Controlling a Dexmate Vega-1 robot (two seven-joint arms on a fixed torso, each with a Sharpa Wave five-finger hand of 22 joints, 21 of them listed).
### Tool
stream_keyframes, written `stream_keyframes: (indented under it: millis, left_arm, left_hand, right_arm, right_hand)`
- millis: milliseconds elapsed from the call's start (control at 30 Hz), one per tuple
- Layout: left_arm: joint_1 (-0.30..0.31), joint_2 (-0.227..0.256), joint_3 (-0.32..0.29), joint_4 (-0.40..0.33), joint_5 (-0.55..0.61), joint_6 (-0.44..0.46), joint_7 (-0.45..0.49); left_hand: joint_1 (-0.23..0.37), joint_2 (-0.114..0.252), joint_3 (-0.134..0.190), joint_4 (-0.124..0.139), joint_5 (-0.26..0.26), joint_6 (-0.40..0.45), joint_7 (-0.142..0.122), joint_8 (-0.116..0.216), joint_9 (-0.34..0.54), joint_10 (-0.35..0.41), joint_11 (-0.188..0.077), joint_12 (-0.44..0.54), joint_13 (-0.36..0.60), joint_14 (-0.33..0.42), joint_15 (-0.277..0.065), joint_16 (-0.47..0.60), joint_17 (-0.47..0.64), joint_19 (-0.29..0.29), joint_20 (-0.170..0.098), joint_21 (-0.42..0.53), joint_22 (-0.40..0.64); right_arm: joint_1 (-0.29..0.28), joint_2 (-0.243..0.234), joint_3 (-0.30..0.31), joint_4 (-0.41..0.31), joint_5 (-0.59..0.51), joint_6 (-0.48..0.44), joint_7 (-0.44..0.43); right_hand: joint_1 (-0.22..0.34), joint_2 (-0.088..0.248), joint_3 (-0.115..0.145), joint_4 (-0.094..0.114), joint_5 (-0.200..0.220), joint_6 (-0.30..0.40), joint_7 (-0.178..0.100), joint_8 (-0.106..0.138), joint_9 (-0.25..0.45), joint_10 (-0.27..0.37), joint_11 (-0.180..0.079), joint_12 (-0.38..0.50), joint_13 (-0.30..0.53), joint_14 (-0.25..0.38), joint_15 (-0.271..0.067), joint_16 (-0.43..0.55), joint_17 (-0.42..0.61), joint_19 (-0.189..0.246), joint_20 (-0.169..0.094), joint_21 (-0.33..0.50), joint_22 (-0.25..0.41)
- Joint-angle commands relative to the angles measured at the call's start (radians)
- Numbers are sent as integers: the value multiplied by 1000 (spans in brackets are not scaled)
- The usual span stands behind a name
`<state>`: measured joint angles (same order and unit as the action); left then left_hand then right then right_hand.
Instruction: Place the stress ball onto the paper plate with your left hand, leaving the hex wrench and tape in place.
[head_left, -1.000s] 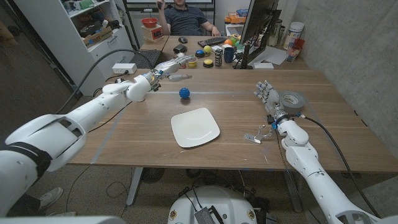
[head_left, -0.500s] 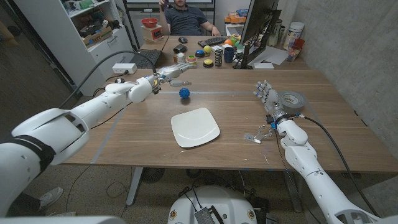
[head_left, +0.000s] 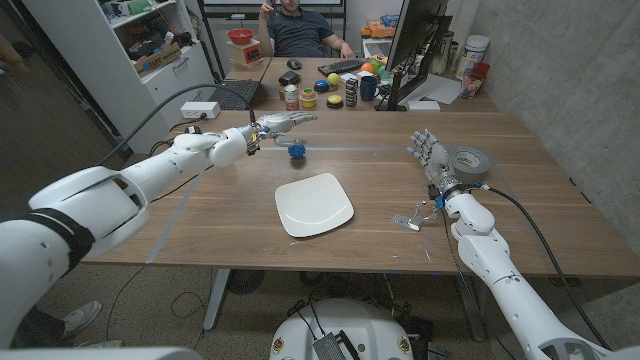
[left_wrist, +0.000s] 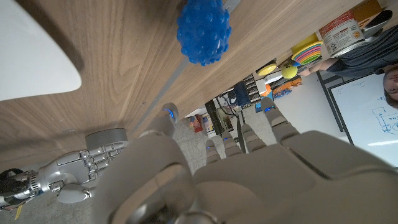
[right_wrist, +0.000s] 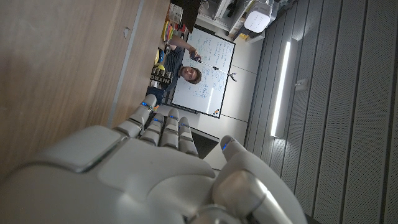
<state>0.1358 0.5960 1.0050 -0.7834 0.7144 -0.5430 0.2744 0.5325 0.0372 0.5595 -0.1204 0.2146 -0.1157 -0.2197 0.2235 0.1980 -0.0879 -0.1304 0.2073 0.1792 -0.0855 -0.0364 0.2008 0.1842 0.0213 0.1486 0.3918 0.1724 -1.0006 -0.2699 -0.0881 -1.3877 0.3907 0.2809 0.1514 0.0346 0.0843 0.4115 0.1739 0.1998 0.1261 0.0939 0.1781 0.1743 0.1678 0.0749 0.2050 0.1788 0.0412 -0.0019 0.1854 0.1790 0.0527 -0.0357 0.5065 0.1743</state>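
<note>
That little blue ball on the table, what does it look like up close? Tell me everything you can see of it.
The small blue stress ball is round with a bumpy, knobbly surface that looks like soft rubber. It sits on the wooden table, on a pale tape line, beyond the white paper plate and apart from it. The left robot hand reaches over it from the side; its fingers do not touch the ball.

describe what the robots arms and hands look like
Both arms are glossy white rounded shells with black bands at the joints. Each robot hand, left and right, is silver-grey metal with segmented fingers; small blue lights glow at some fingertips in the wrist views. A black cable runs along each arm.
</note>
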Motion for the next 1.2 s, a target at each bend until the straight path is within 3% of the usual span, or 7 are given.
stream_keyframes:
  millis: [33,433,967,1200]
  left_arm:
    - [-34,-9,70,28,31,28,-34]
    - [-46,0,95,10,44,58,-93]
    - [-65,-13,131,22,66,80,-169]
    - [-77,-26,155,51,80,73,-150]
  left_hand:
    - [23,9,10,-5,6,6,-2,5,1,-2,6,-1,5,4,-17,1,3,20,-3,-1,3]
    - [54,26,11,-10,9,9,-1,4,1,31,8,6,6,58,-30,15,7,64,-10,-1,4]
    - [122,56,29,-31,11,13,-1,2,2,44,20,3,8,94,-20,15,8,125,-13,4,6]
    - [220,100,47,-53,7,45,0,12,2,66,31,4,8,114,-12,10,5,164,-16,3,6]
  right_arm:
    - [1,1,1,2,3,2,-2]
    - [5,6,4,9,7,7,0]
    - [6,7,8,12,8,7,-2]
    - [8,8,9,16,10,8,3]
  right_hand:
    - [-5,77,7,-2,5,9,-4,8,4,9,0,5,5,10,0,3,2,10,-61,-4,4]
    - [-7,77,7,-2,5,10,-3,8,4,10,1,6,5,11,-1,3,2,12,-62,-8,4]
    - [-8,76,6,-2,5,11,-2,8,4,11,1,5,5,11,1,3,2,14,-60,-12,4]
    - [-9,75,6,-2,5,12,0,8,4,11,2,5,5,11,2,3,2,15,-59,-14,4]
